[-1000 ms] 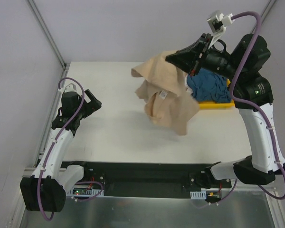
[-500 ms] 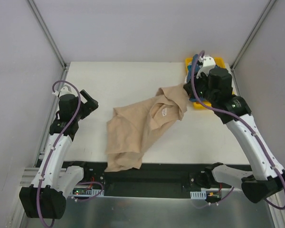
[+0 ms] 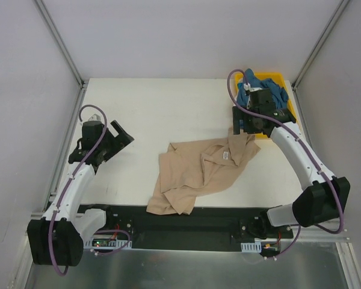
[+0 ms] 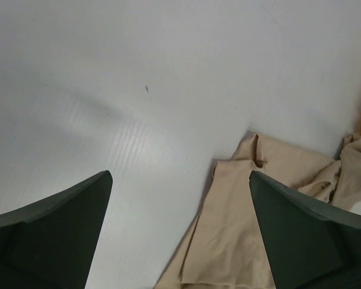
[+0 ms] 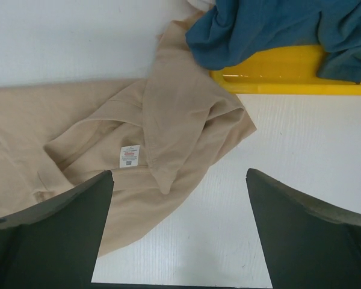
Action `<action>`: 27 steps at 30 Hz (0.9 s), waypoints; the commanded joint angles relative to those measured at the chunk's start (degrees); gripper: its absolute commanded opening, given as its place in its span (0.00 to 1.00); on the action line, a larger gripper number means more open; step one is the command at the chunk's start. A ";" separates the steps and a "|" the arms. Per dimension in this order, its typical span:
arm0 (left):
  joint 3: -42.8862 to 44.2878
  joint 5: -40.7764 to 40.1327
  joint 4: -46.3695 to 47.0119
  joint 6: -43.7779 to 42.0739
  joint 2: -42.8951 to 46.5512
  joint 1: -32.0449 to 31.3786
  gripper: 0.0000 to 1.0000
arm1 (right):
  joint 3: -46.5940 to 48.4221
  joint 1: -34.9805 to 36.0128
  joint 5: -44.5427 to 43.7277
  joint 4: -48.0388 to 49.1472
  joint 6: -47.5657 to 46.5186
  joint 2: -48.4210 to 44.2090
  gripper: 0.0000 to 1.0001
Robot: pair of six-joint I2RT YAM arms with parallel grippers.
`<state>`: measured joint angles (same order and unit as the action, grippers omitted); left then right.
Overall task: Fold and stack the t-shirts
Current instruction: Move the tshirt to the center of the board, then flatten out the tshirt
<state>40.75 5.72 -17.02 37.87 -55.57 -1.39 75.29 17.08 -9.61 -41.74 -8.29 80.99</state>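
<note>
The tan t-shirt [image 3: 198, 174] lies crumpled on the counter [image 3: 168, 114], a little right of the middle and reaching toward the near edge. Its collar end points at the yellow tray [image 5: 289, 75], and its white neck label [image 5: 130, 155] faces up. The teal t-shirt [image 3: 275, 95] sits bunched in that tray at the far right corner, with a fold spilling over the rim close to the tan cloth. The step in hand looks like spreading the tan shirt flat before any fold. To do that well, each arm should probably take a single layer at an opposite shoulder or hem corner, not a bunched ridge, and draw the cloth taut along the counter so the doubled-over sleeve and body open out. It should stay clear of the teal fold so that shirt is not dragged along. The right gripper [image 5: 179, 177] hangs over the collar end with its jaws spread wide, holding and touching nothing. The left gripper [image 4: 180, 176] is likewise wide open and empty, above bare counter with the tan shirt's near edge ahead to its right, well apart from the cloth.
</note>
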 commanded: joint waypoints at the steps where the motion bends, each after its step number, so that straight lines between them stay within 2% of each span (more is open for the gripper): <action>1: -0.58 14.04 -0.39 3.26 -3.13 -0.54 0.99 | -1.36 2.42 3.89 2.88 -0.05 -3.30 0.96; 2: -0.59 17.02 -0.39 3.44 -3.84 -1.33 0.99 | -2.07 4.17 4.24 3.24 0.21 -3.03 0.96; 4: -0.94 17.49 0.05 4.05 -5.68 -4.40 0.99 | -3.47 5.76 4.24 4.20 0.91 -2.77 0.96; 5: -1.02 15.83 0.31 4.84 -6.38 -8.85 0.99 | -4.61 6.73 4.24 4.38 2.48 -2.25 0.96; 8: -0.33 12.93 2.16 6.68 -10.42 -16.33 0.98 | -6.90 6.74 3.55 5.61 4.95 -1.63 0.96; 12: 0.73 10.13 7.60 7.04 -17.70 -18.03 0.94 | -8.31 6.74 2.40 6.49 6.80 -1.54 0.96; 15: 4.32 10.80 8.66 5.82 -24.99 -18.12 0.84 | -9.01 6.82 3.10 6.58 7.15 -1.89 0.96; 16: 5.29 11.76 8.75 5.55 -26.94 -18.21 0.78 | -9.28 6.74 3.02 6.49 7.33 -1.98 0.96; 18: 7.67 12.74 9.10 4.68 -31.85 -18.74 0.74 | -10.15 6.74 2.75 6.58 7.50 -2.42 0.96; 22: 11.10 14.94 9.46 3.53 -37.76 -19.18 0.65 | -11.12 6.65 2.23 6.67 7.59 -2.59 0.96; 27: 14.44 15.64 9.46 3.18 -44.52 -19.18 0.45 | -11.04 6.21 1.96 6.32 7.68 -1.72 0.96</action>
<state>51.72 19.33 -8.14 42.33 -96.03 -20.05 63.88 23.79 -6.68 -35.86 -1.69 79.77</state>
